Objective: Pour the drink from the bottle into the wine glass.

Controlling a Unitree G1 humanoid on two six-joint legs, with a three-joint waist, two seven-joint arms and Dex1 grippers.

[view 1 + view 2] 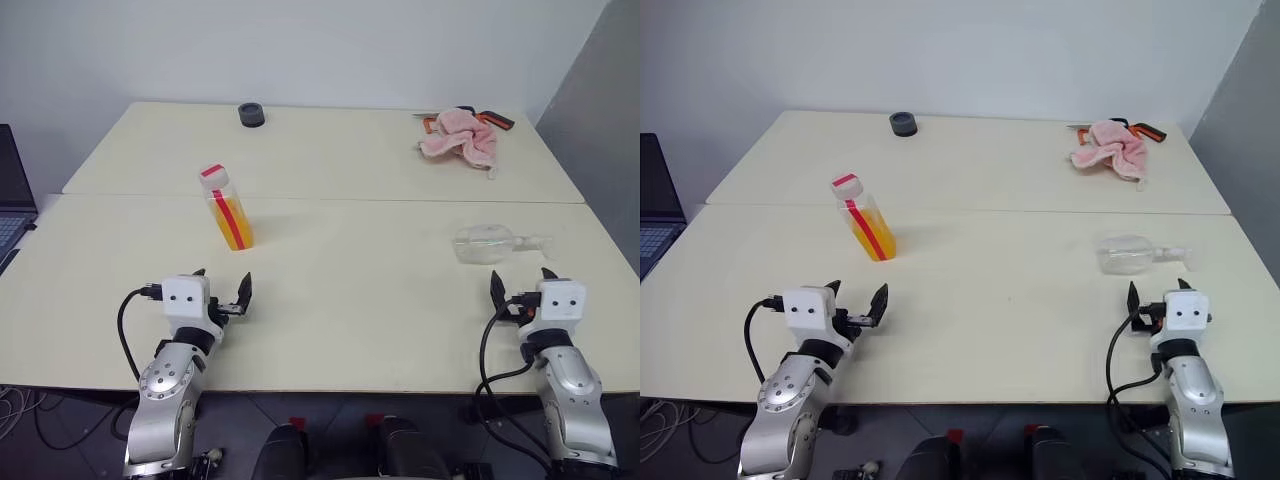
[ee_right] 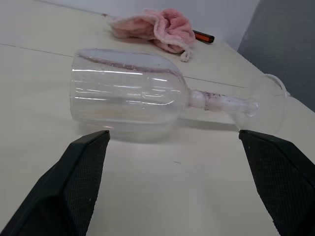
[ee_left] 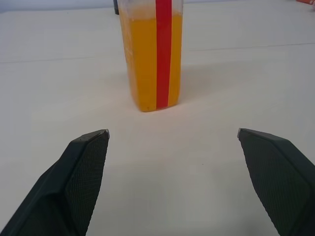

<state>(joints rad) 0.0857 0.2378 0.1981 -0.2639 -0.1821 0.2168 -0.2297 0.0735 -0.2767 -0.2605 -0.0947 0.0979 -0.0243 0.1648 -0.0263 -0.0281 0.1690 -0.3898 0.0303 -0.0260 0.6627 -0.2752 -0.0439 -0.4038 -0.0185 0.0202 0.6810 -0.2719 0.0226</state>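
standing upright at the left centre of the head view, the bottle (image 1: 227, 208) is seen on the table (image 1: 360, 290), capped in red and white and roughly half filled with the orange drink (image 1: 236, 224). the glass (image 1: 488, 243) is found at the right centre of the frame, lying on its side with the bowl toward the left and the foot toward the right edge. the left gripper (image 1: 220, 291) is placed at the lower left, just below the bottle and apart from it; its fingers (image 3: 83, 167) are spread wide with nothing between them. the right gripper (image 1: 520, 290) is placed at the lower right, just below the glass, likewise spread wide and empty, clear of the glass. a pink cloth (image 1: 460, 136) is seen at the upper right on the far table, with a red-handled tool partly under it. a dark round object (image 1: 252, 114) is set at the upper centre near the far edge.
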